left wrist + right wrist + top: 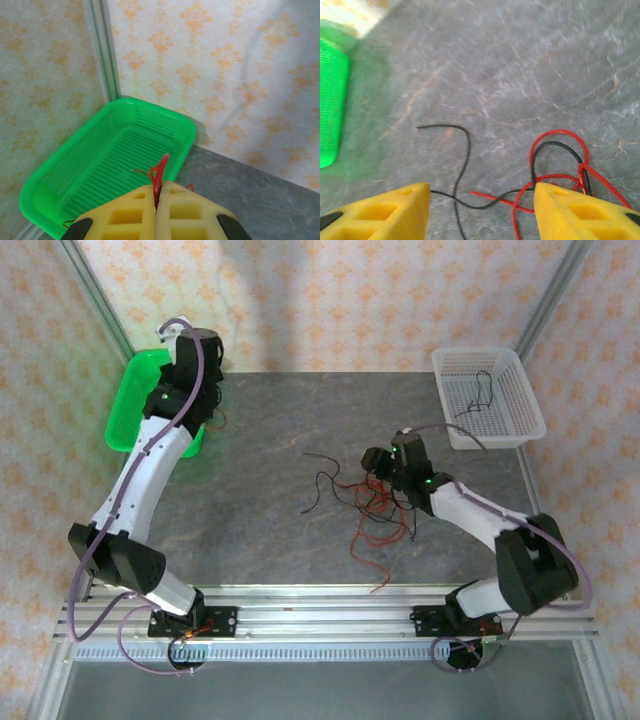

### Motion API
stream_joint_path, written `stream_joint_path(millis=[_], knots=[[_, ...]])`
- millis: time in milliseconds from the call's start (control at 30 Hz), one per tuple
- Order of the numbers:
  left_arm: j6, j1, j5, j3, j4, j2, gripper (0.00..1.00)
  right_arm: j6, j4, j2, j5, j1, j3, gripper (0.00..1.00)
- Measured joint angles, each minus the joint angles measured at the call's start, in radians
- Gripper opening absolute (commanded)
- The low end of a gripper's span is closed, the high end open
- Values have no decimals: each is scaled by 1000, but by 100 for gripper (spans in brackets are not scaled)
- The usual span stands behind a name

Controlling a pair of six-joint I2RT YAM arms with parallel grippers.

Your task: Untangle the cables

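At ten o'clock on the table [260, 540], my left hand [156, 191] hangs over the green basket [100, 165]. It is clamped tight on a red cable [160, 172] that loops up out of its grip. Right of centre, toward three o'clock, the tangle of red and black cables [372, 502] lies on the table. My right hand [481, 194] hovers just above it, spread wide and holding nothing. At two o'clock a white basket [497, 436] holds one black cable [482, 392].
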Motion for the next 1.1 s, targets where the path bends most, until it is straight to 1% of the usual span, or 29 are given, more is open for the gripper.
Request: stream_joint_path(millis=[233,433,600,667,767,933,1100], knots=[[8,125,-4,50,67,85,0,-15,-90,-195,0,0,-5,62],[45,183,-82,125,127,202,0,-18,-163,-298,15,0,-32,62],[56,225,-126,201,140,335,0,-29,-204,-307,26,0,-40,62],[55,250,-129,235,140,396,0,-35,-215,-307,27,0,-47,62],[41,289,-121,243,134,459,0,-44,-233,-307,30,0,-54,62],[-2,340,-76,229,125,512,0,-58,-254,-307,30,0,-55,62],[-42,352,-29,157,137,511,0,-64,-261,-307,29,0,-59,62]])
